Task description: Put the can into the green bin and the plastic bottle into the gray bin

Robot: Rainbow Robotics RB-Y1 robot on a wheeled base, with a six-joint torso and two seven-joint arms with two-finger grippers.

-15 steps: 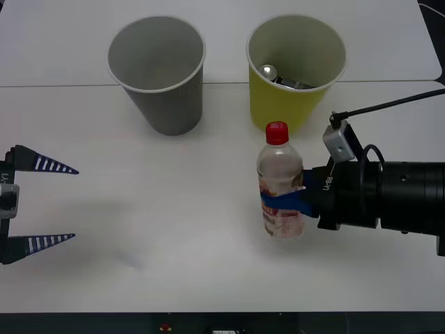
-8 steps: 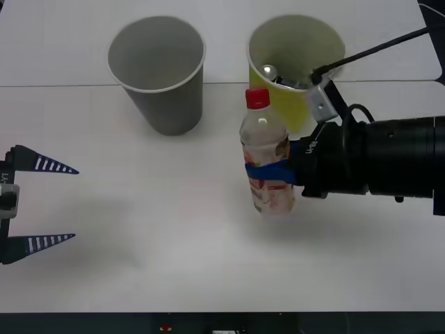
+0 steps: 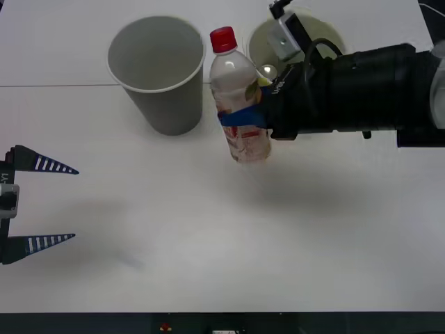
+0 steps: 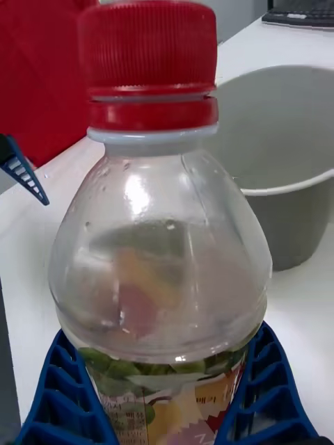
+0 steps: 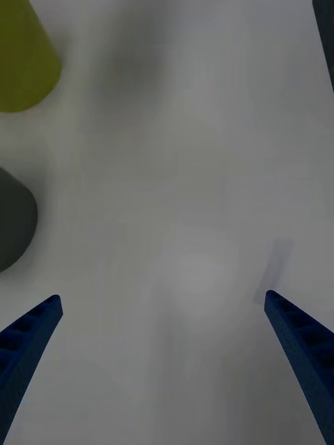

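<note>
Bins (image 3: pixel 158 73) — two; plastic bottle (image 3: pixel 240 104) — one

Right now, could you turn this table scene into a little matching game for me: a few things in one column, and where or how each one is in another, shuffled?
Things:
1. plastic bottle
2. can
3. gray bin
4. left gripper

States:
A. lying inside the green bin
B. open, well above the table at the robot's left
C. held upright off the table by the right gripper
D. standing with nothing inside

Pairs: 1-C, 2-A, 3-D, 4-B
</note>
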